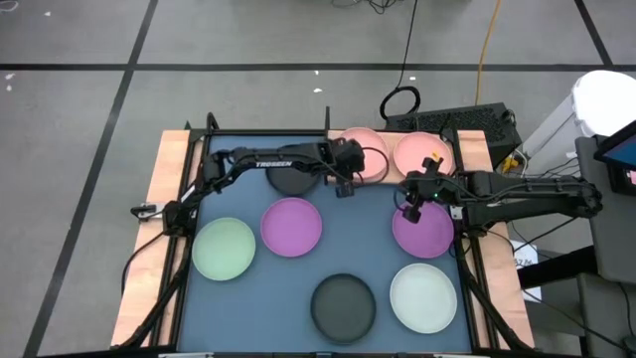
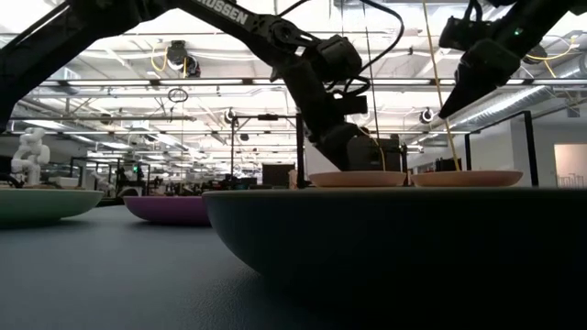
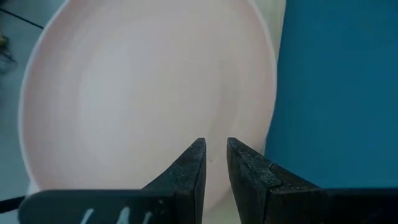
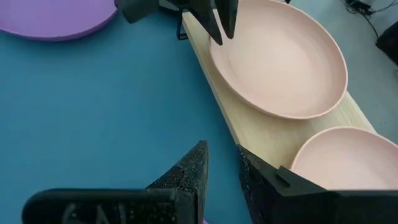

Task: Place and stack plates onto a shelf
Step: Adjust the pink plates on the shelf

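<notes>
High view: 2 pink plates are seen side by side on the shelf (image 1: 467, 149) at the far edge of the worktop (image 1: 149, 214), the left pink plate (image 1: 368, 151) and the right pink plate (image 1: 422, 154). On the blue mat (image 1: 368, 239) are listed 2 purple plates (image 1: 291, 226) (image 1: 425, 229), 1 pale green plate, 1 white plate, 1 black plate (image 1: 344, 305) at the near edge and another black plate (image 1: 288, 180) partly covered by the left arm. The left claw (image 1: 345, 186) is placed at the near rim of the left pink plate; the right claw (image 1: 409, 207) is placed over the right-hand purple plate

Low view: the 2 pink plates (image 2: 358, 178) (image 2: 465, 178) are shown level on the shelf, behind the dark rim of the near black plate (image 2: 385, 229)

Left wrist view: the left claw (image 3: 215, 163) is held over the pink plate (image 3: 143, 93), its fingers narrowly parted, nothing gripped

Right wrist view: the right claw (image 4: 222, 169) is recorded with a narrow gap between its fingers, empty, above the mat (image 4: 93, 124) just beside the shelf (image 4: 267, 140)
</notes>
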{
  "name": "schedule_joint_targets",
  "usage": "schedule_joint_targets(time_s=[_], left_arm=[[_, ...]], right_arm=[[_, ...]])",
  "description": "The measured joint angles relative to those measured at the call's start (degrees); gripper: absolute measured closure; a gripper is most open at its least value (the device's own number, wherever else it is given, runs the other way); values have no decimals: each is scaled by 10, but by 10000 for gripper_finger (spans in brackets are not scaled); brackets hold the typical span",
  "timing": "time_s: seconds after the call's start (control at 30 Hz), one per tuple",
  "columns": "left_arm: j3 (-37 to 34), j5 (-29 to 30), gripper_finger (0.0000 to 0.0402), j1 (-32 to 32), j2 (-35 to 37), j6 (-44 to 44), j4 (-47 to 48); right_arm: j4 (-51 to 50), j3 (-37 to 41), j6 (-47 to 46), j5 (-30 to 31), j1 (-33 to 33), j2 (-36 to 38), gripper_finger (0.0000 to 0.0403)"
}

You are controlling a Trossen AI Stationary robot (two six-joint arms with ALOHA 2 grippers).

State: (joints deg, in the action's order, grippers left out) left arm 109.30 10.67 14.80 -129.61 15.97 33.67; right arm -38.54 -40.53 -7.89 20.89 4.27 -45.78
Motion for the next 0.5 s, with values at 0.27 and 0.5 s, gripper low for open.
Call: schedule_joint_targets(time_s=[0.27,0.5], left_arm=[[0,78,330,-33,46,38,-9],[0,62,330,-45,137,-1,18]], right_arm=[[6,0,-2,19,0,0,332],[7,3,-5,50,2,1,332]])
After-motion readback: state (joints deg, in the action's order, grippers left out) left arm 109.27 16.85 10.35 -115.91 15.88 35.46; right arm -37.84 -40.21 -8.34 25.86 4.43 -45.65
